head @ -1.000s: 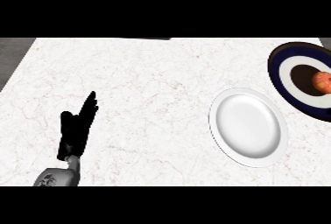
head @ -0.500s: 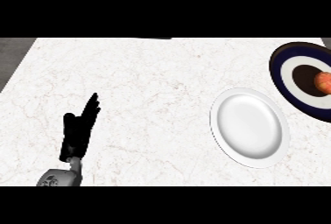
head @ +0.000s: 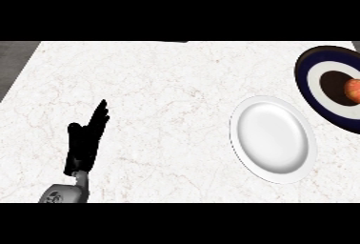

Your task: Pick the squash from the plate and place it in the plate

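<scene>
An orange squash (head: 353, 89) lies on the dark blue plate (head: 314, 81) with a white ring at the right edge, partly cut off by the view. Below and left of it sits a plain white plate (head: 273, 138), with nothing on it. My left hand (head: 85, 140) rests at the lower left, far from both plates, fingers straight and pointing up, holding nothing. My right hand does not show.
The white marble counter (head: 162, 90) spreads across the view. Its left edge runs diagonally at the upper left, with grey floor (head: 13, 57) beyond. A dark strip (head: 172, 41) shows at the counter's far edge.
</scene>
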`<act>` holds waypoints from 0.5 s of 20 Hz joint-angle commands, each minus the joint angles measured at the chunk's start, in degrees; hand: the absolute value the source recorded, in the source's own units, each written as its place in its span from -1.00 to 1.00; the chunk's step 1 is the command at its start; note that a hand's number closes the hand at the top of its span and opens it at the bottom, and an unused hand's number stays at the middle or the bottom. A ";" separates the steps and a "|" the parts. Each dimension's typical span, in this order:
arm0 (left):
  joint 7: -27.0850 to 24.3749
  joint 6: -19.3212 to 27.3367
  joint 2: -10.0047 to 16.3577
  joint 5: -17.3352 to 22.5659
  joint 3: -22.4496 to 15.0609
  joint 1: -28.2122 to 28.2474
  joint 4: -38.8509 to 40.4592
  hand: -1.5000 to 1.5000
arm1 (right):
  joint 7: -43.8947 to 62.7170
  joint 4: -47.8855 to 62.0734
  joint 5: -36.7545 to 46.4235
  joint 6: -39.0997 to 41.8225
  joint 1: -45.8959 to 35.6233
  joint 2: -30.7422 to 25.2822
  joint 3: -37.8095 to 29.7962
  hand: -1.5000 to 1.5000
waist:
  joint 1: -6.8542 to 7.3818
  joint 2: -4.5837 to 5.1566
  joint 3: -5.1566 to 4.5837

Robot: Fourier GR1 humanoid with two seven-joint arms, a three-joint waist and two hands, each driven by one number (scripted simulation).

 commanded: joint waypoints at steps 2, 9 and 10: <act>0.66 -0.04 -0.25 0.22 -0.13 0.42 -0.74 0.00 | -5.81 0.72 -1.43 5.18 1.06 -1.06 -1.27 -1.00 | -0.08 -0.11 0.04; 0.27 -0.43 -0.29 0.25 0.01 -0.98 0.31 0.00 | -2.69 1.15 -2.82 2.90 0.62 -2.47 -2.76 -1.00 | 0.07 0.30 0.07; -0.03 -0.87 0.73 0.54 1.02 -0.92 1.03 0.00 | -3.15 1.45 -2.77 2.39 1.48 -1.44 -2.65 -1.00 | 0.09 0.38 0.07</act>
